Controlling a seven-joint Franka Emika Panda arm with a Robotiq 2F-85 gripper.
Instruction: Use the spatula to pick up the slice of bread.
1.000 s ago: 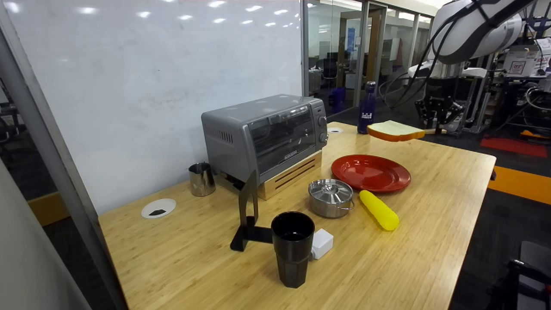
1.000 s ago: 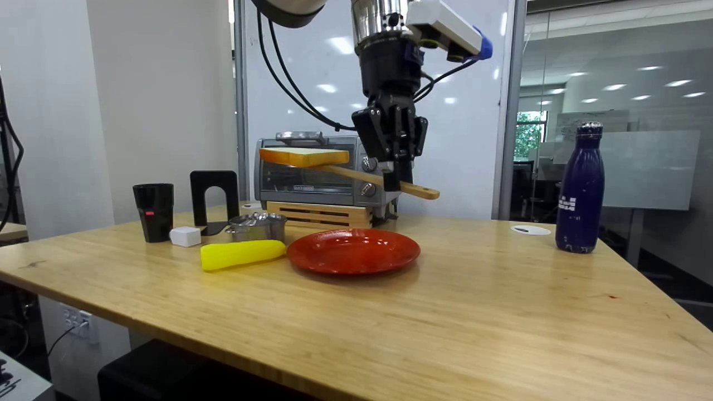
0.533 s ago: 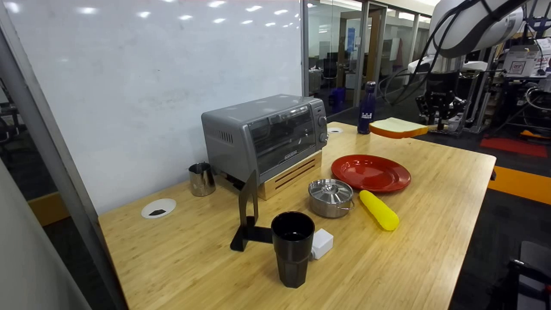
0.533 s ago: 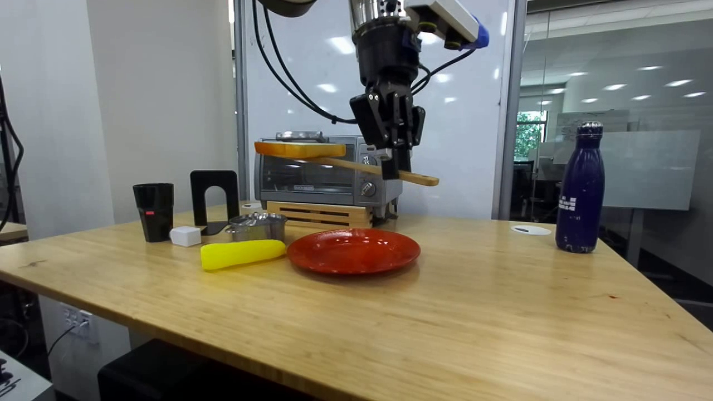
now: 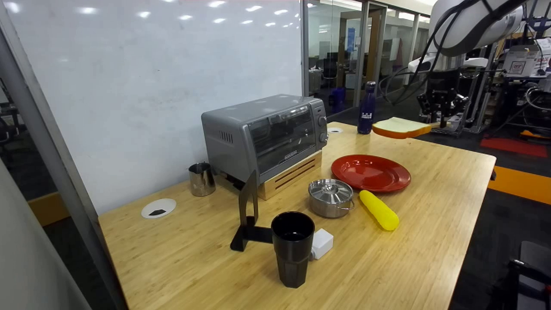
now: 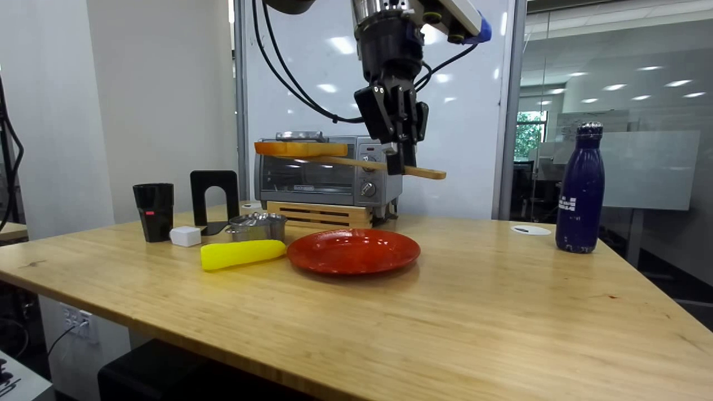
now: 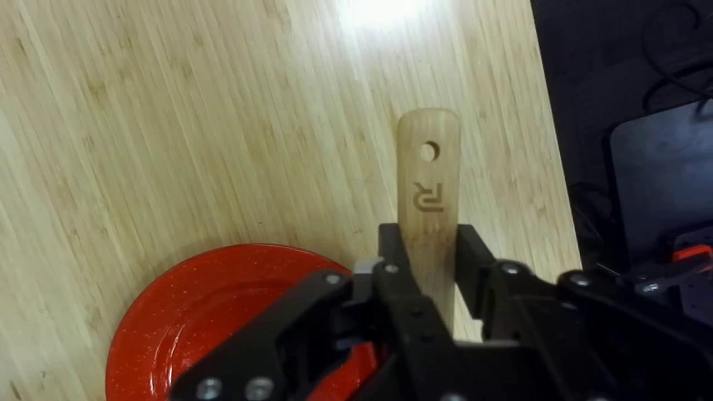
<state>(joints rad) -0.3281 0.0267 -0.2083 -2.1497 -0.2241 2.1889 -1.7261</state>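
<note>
Fingers (image 7: 472, 262) pinching the spatula (image 7: 428, 223) by its handle, I hold it well above the table (image 6: 501, 312), the slice of bread (image 5: 401, 125) resting flat on its far end.

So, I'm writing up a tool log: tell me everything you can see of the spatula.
The spatula is slim, light brown and looks wooden. Its long thin handle has a rounded end with a small hole and a dark, letter-like mark. The pincer is closed on the handle near that end, holding it above the table. It looks roughly level. The slice of bread rests on the other end, hiding most of the blade.
</note>
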